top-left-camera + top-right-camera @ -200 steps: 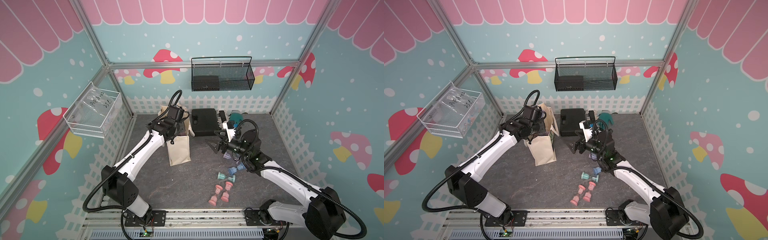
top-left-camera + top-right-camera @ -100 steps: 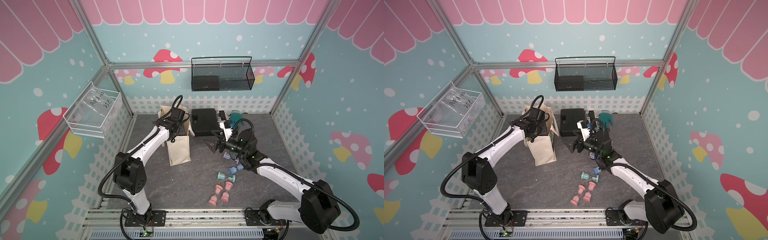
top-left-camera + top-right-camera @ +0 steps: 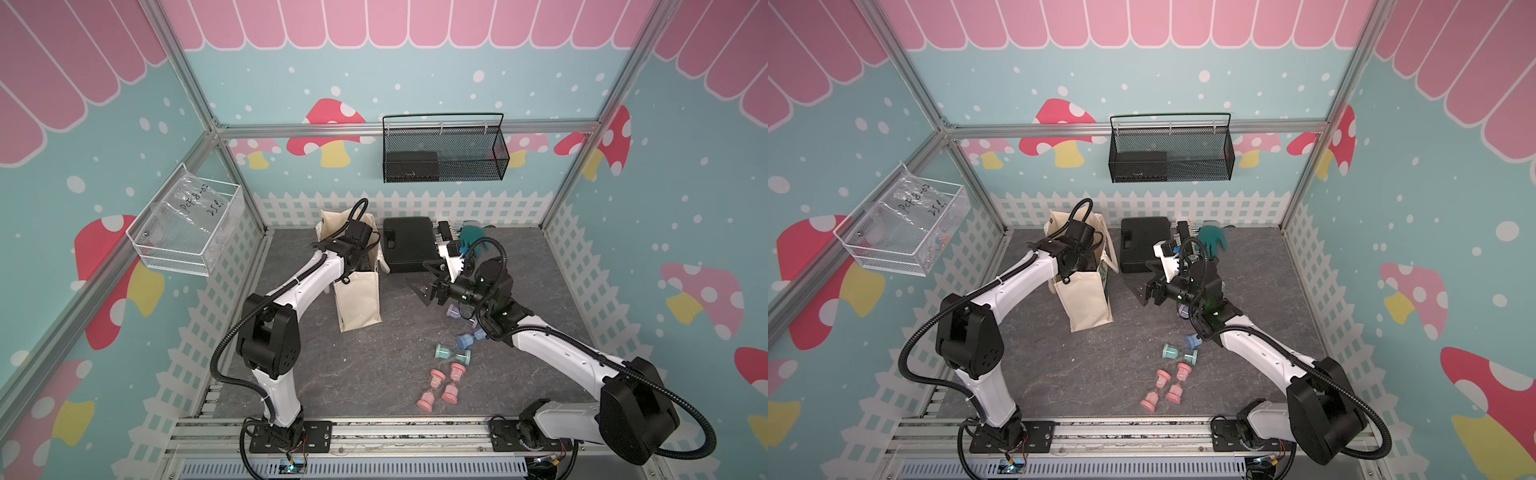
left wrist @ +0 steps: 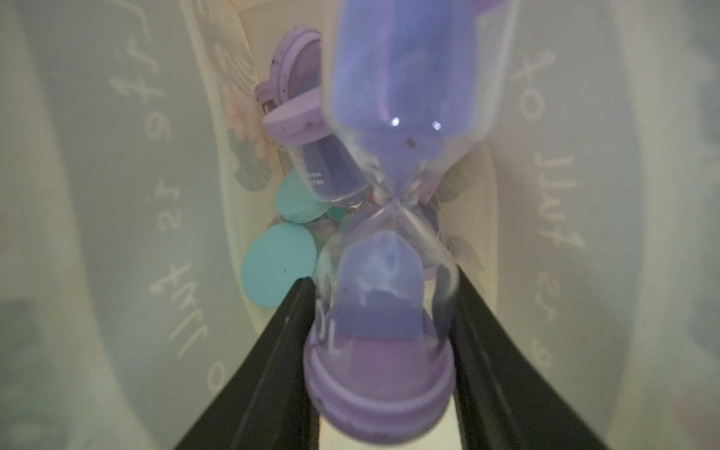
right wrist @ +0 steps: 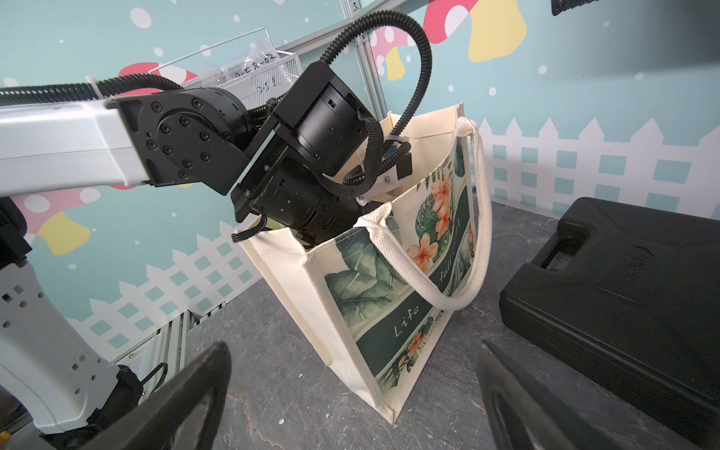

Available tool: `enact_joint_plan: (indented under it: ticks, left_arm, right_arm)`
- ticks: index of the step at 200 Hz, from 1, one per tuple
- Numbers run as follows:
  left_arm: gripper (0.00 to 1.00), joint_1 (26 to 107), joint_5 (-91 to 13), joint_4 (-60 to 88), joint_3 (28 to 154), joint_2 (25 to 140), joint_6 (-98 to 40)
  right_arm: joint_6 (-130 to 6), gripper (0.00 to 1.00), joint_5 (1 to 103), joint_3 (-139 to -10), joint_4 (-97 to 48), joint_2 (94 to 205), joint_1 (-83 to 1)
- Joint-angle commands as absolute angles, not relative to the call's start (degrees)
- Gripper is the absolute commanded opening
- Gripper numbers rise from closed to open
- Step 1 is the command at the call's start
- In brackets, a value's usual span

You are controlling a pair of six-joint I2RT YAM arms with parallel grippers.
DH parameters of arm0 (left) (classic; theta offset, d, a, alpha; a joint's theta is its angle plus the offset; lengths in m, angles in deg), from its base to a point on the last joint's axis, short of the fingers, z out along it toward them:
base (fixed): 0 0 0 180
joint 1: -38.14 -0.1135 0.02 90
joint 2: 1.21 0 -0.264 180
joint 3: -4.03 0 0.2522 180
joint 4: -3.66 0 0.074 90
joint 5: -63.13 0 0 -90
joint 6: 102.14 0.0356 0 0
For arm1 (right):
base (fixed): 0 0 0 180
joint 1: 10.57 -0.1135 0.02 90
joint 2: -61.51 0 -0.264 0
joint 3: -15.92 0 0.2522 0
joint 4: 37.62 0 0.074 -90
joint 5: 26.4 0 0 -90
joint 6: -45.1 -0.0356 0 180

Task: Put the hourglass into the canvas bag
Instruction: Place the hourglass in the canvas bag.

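My left pincer [image 4: 382, 282] holds the purple hourglass [image 4: 376, 323] inside the canvas bag [image 5: 389, 296], so I should let go softly. Beside the bag, my right pincer [image 5: 352, 346] is wide open.

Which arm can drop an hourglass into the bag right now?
The left one. The left fingers grip a purple hourglass down inside the bag. The right fingers are open, empty and outside the bag.
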State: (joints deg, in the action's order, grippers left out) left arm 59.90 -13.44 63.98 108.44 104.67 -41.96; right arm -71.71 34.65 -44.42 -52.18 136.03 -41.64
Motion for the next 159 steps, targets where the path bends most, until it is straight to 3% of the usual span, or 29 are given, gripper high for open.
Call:
enact_joint_plan:
  ticks: [1,159]
  left_arm:
    - [0.35,59.6,-13.6,64.0,108.2,104.9,-43.3]
    - [0.56,59.6,-13.6,65.3,109.2,101.8,-42.8]
  right_arm:
    - [-71.1,0.99,35.3,-45.4,-53.7,136.0,-41.4]
    - [-70.3,1.00,36.8,-45.0,-53.1,133.1,-41.3]
